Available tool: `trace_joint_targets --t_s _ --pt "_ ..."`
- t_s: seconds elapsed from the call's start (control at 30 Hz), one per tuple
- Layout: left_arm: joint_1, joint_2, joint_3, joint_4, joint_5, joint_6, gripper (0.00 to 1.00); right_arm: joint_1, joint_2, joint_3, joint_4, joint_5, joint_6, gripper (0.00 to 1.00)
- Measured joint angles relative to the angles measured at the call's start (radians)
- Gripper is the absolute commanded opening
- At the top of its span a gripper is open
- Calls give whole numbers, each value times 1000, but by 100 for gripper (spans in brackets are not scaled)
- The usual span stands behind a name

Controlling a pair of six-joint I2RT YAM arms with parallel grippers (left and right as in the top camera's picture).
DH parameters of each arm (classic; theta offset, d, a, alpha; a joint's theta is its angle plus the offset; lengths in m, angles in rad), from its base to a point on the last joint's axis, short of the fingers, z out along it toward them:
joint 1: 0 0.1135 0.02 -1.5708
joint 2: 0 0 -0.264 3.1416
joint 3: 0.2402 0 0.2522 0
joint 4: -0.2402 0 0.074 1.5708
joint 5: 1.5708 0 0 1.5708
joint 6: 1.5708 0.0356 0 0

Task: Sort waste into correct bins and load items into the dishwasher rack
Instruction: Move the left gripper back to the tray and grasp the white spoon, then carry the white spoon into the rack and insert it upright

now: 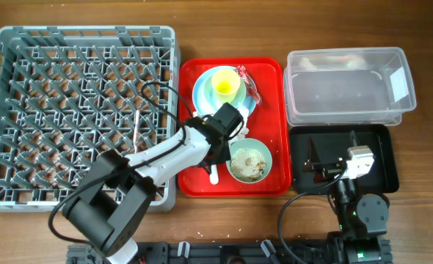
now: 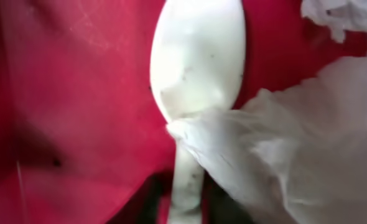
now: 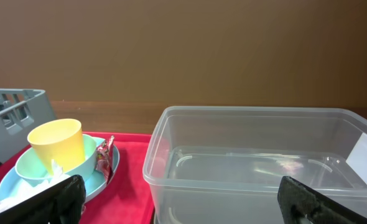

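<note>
While the right arm sits idle, the left one is at the red tray [image 1: 271, 117] — step in hand looks like picking the spoon for the rack.

Overhead: dishwasher rack [image 1: 84, 110] fills the left of frame, and I see a white utensil in it. Red tray is centre. Left gripper [image 1: 218, 150] is low over the tray's left-centre, just left of the bowl holding the food scraps [image 1: 249, 161]. The white spoon [image 1: 214, 174] pokes out below the gripper. Yellow cup [image 1: 226, 86] is at the tray's top, stacked in a bowl on the light blue plate [image 1: 199, 99], with the red wrapper [image 1: 250, 84] right beside it. Clear tub [image 1: 345, 92] is upper right, black tray [image 1: 381, 176] below it. Right gripper [image 1: 332, 150] is over the black tray.

Left wrist: spoon [image 2: 196, 56] fills the upper centre, lying on the red tray with its bowl end up-frame. Napkin [image 2: 295, 155] drapes over the spoon's neck from the lower right. Dark shapes flank the handle at the bottom edge, probably the fingers, but it's too blurred. This gripper is nearly shut; can't tell whether it's still moving.

Right wrist: fingers [image 3: 59, 199] sit wide apart at the two lower corners with nothing held. Tub is straight ahead and looks empty. Cup stack is lower left.

Next: get a firm hold on the handle alone, clear of the napkin, then lift and carry left to the rack. Risk is the napkin dragging along. Napkin, wrapper and scraps are not yet binned.
</note>
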Motion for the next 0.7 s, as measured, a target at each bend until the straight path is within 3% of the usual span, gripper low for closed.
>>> trace_joint_targets --t_s 0.07,0.1,0.33,0.57,0.7 --pt "0 0 0 -2 -7 -3 14 0 0 0 0 0 0 100" --pt "0 0 0 -3 -7 -3 4 0 0 0 0 0 0 100" --pt "-1 -45 40 -117 -48 72 4 0 0 0 0 0 0 100" --pt "-1 -420 142 -342 -359 113 4 0 0 0 0 0 0 100" --pt "-1 -458 142 -411 -507 119 8 0 0 0 0 0 0 100"
